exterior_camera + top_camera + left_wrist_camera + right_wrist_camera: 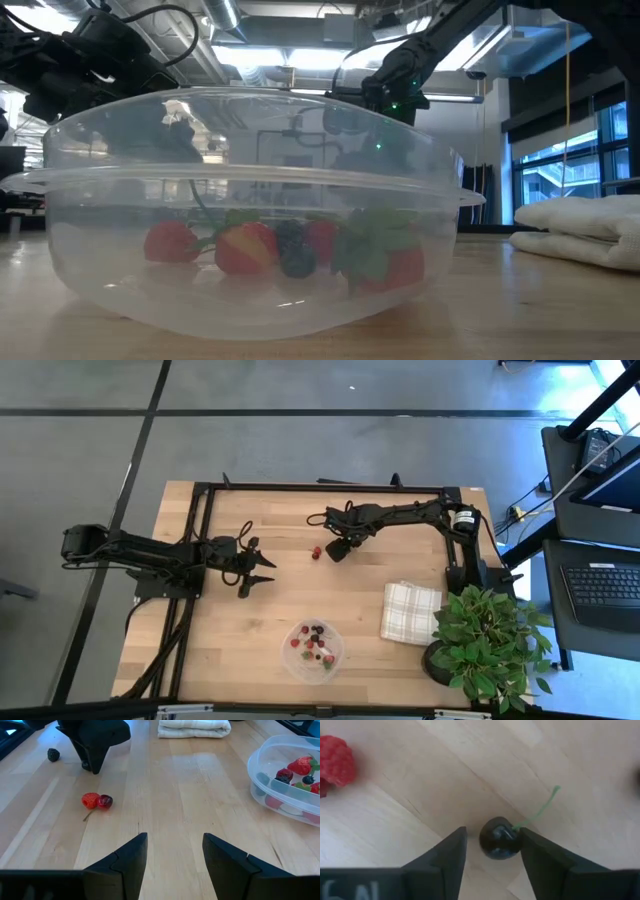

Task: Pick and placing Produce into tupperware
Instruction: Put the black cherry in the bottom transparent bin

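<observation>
The clear round tupperware (315,647) stands near the table's near edge and holds several red, dark and green berries (270,248). A red raspberry with a red cherry (97,801) lies mid-table. A blackberry (53,754) lies farther off. My right gripper (493,861) points down at the table, open, with its fingers on either side of a dark cherry (499,839) with a green stem, which lies on the wood. In the high view the right gripper (336,550) is just right of the red pair (315,552). My left gripper (175,852) is open and hovers left of centre (255,567). My right gripper comes from above with one finger on each side of the dark cherry. One finger (532,851) stands right against its side near the stem (540,809), and the other shows a thin gap. I cannot tell whether either touches. The cherry rests on the table.
A folded white checked cloth (410,611) lies right of the tupperware. A leafy potted plant (490,638) stands at the near right corner. A black frame (320,487) runs along the table's far and left sides. Bare wood lies between my left gripper and the tupperware.
</observation>
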You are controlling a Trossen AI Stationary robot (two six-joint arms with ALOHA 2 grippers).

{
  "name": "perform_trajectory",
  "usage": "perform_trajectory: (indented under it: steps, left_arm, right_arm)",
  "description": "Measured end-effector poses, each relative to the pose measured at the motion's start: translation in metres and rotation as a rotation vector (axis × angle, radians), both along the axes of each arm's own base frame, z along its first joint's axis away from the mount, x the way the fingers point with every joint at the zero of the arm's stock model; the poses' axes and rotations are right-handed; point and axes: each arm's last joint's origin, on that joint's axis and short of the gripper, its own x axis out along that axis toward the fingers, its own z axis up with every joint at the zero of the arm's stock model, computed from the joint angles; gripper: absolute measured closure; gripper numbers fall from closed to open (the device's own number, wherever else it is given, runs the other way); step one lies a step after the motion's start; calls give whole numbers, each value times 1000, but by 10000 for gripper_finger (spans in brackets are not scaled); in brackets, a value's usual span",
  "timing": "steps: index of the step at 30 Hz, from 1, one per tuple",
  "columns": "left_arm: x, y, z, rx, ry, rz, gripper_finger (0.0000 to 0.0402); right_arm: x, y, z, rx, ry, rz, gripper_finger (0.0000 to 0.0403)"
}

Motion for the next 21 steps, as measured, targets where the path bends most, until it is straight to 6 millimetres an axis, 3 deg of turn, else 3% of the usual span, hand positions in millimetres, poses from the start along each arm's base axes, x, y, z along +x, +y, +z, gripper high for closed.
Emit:
perform_trajectory:
  steps: [10, 21]
  left_arm:
    - [0, 0, 0, 0, 0, 0, 217]
    - [0, 0, 0, 0, 0, 0, 217]
  right_arm:
    - [0, 0, 0, -5, 0, 5, 284]
    - [2, 6, 0, -21, 8, 41, 279]
